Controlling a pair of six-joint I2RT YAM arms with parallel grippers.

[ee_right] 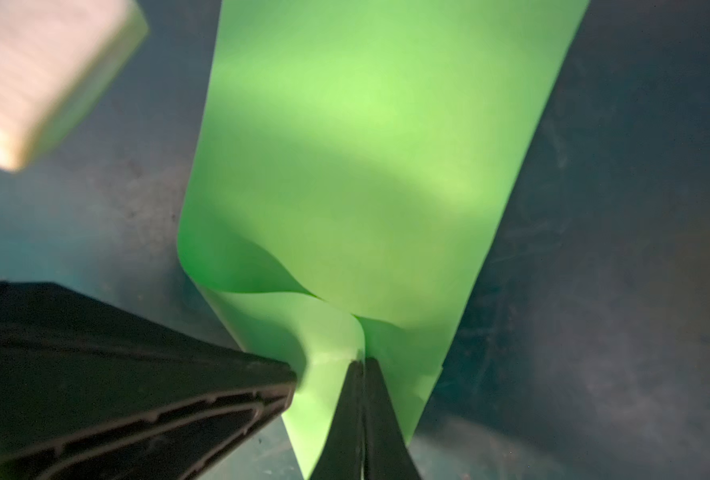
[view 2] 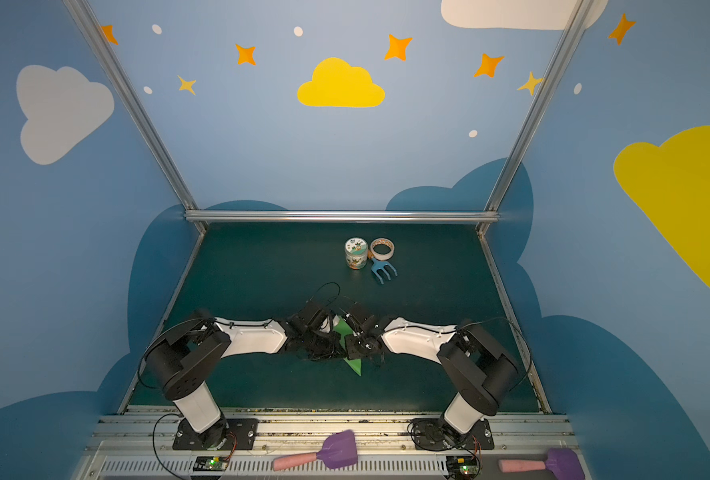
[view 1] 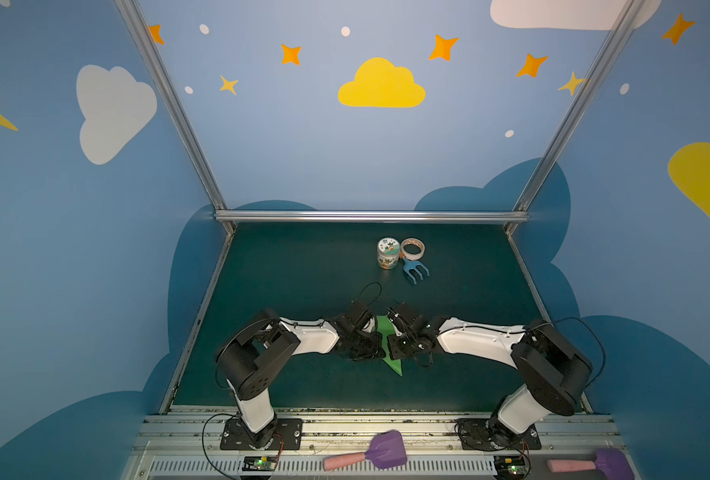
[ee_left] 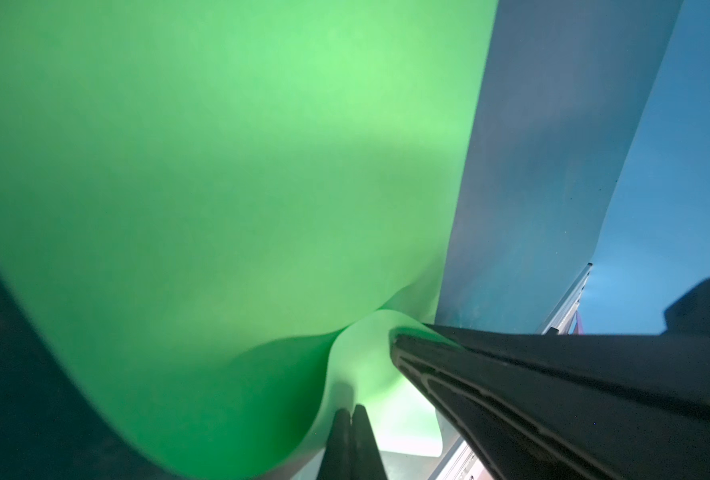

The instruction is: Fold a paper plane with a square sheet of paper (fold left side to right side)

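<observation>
Pinching w/ jaws shut, L gripper [ee_left: 351, 415] and R gripper [ee_right: 363, 365] sit nearly tip-to-tip, both clamped on the green paper plane [view 1: 394, 368]. It runs between them, pointed end sticking out toward the arm bases. Well beyond the grippers: tin [view 1: 388, 253], tape roll [view 1: 412, 248], blue rake [view 1: 415, 272].

A robot lab booth — aluminium frame [view 1: 370, 216], cartoon-painted walls [view 1: 303, 158].
</observation>
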